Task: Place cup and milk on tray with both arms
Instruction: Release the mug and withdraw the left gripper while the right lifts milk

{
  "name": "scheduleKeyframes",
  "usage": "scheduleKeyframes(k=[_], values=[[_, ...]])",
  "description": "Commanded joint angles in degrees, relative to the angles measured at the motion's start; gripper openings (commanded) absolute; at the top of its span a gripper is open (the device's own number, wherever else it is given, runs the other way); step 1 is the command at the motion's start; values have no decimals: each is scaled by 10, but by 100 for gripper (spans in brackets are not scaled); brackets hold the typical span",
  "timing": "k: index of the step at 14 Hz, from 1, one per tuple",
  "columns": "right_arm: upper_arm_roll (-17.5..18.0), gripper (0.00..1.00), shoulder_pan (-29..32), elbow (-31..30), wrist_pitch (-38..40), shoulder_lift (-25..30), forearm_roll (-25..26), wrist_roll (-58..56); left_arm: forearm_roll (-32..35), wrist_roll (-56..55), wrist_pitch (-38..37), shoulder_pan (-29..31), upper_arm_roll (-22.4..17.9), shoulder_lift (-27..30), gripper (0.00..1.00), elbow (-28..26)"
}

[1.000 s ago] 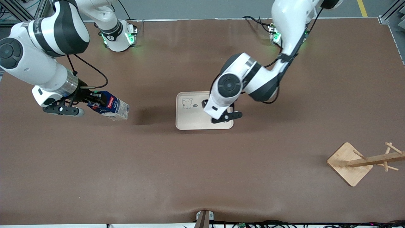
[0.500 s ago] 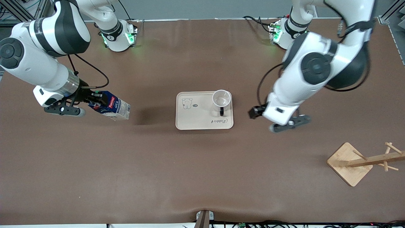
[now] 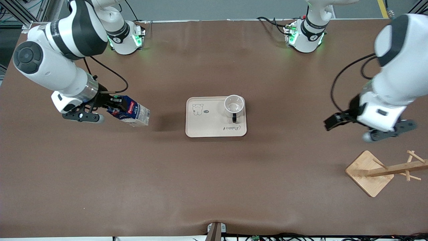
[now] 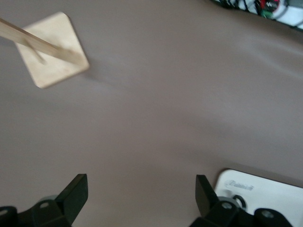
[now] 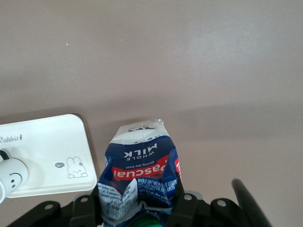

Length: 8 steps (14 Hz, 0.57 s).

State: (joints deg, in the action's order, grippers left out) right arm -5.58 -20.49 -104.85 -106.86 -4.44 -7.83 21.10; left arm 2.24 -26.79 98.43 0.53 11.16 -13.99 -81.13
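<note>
While the right gripper [image 3: 115,107] clamps the milk [image 3: 132,114] in the air over bare table toward the right arm's end, the cup [image 3: 233,104] stands upright on the tray [image 3: 207,124]. Left gripper [image 4: 141,194], jaws spread and empty, hangs near the wooden stand [image 3: 371,174].

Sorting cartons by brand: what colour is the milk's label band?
Red with white lettering, on the dark-blue milk; clearest in the right wrist view.
</note>
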Motion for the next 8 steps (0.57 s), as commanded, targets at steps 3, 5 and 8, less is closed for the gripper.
scheduleKeyframes(k=[3,5,8], values=[[-4,0,-33,27,6,-27,-21,42,1,20,-81,47,4,25,100,31],[-4,0,-45,27,-6,-53,-60,42,-15,22,-121,66,6,28,100,42],[-4,0,-74,28,-61,-87,-93,43,-43,58,-155,78,-5,82,100,27]])
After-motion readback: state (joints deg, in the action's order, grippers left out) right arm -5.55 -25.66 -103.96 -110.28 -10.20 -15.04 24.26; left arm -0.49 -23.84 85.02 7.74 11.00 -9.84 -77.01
